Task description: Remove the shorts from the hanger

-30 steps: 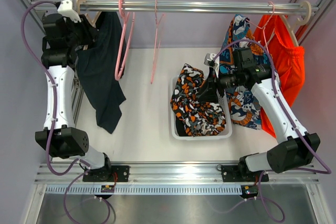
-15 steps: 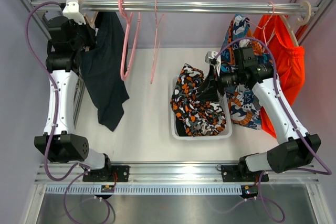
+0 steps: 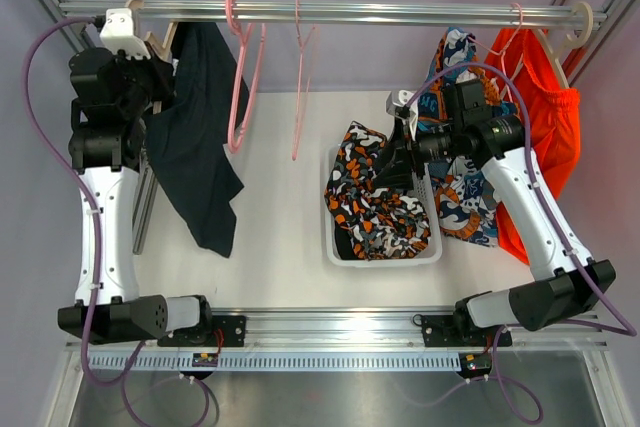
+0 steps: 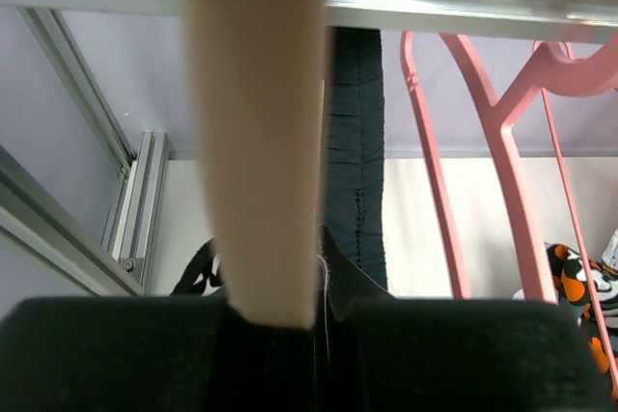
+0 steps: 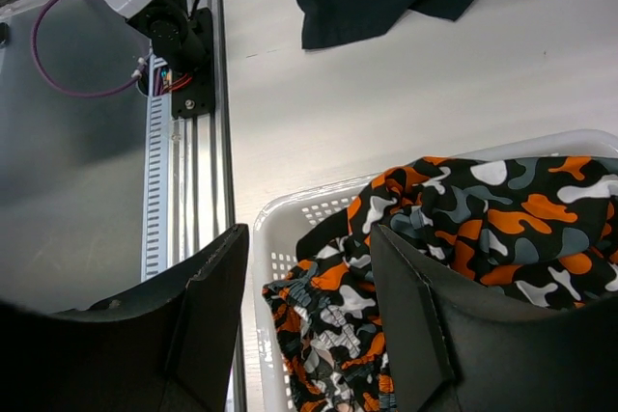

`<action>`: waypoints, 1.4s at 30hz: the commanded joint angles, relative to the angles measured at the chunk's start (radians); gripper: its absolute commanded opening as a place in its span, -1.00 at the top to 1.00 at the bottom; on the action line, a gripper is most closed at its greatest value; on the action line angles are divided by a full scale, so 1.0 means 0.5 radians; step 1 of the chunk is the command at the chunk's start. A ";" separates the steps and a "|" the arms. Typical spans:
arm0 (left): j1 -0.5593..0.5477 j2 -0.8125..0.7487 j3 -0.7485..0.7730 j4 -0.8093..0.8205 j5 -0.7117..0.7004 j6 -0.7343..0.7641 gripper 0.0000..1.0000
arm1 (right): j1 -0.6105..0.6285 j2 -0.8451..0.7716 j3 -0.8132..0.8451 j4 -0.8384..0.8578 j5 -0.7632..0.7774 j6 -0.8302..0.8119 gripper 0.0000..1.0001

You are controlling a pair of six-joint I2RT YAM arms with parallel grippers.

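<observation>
From above, the left hand [image 3: 155, 55] is raised at the left end of the rail [image 3: 400, 13], against the wooden hanger [image 3: 160, 42]. That view does not show how its fingers stand. The left wrist view does: the hand is closed on the hanger's pale wooden arm, which fills the gap between the 2 black fingers [image 4: 106, 354] together with a fold of dark cloth.

The dark shorts [image 3: 195, 127] hang from that hanger. The overhead view shows them trailing down at a slant over the worktop [image 3: 280, 207]. The wrist view shows only their gathered waistband, reaching up to the rail. 2 pink hangers [image 3: 240, 67] hang on the rail just right of them.

The right hand [image 3: 398, 165] hovers over the white basket [image 3: 400, 262], in which the camouflage shorts [image 3: 375, 207] lie. From above the hand is only a dark mass against the print. The right wrist view shows its fingers spread apart and gripping nothing, with the camouflage shorts and the basket's rim below the gap. At its top edge that view also catches the lower hem of the dark shorts.

Only the overhead view shows the orange garment [image 3: 540, 117] and the blue patterned garment [image 3: 460, 197], both hanging at the right end of the rail.
</observation>
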 commanded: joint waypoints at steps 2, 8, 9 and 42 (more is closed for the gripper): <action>-0.004 -0.174 -0.052 0.133 -0.045 -0.001 1.00 | 0.113 -0.006 0.137 0.022 0.039 0.096 -0.21; -0.004 -0.444 -0.399 0.062 -0.045 0.002 1.00 | 0.300 0.006 0.257 0.105 0.210 0.246 -0.19; -0.001 -0.484 -0.493 0.047 -0.032 -0.016 1.00 | 0.364 0.036 0.290 0.105 0.232 0.265 -0.18; -0.133 -1.380 -1.635 -0.589 0.866 -0.750 1.00 | 1.162 0.110 0.230 0.924 1.416 1.637 -0.46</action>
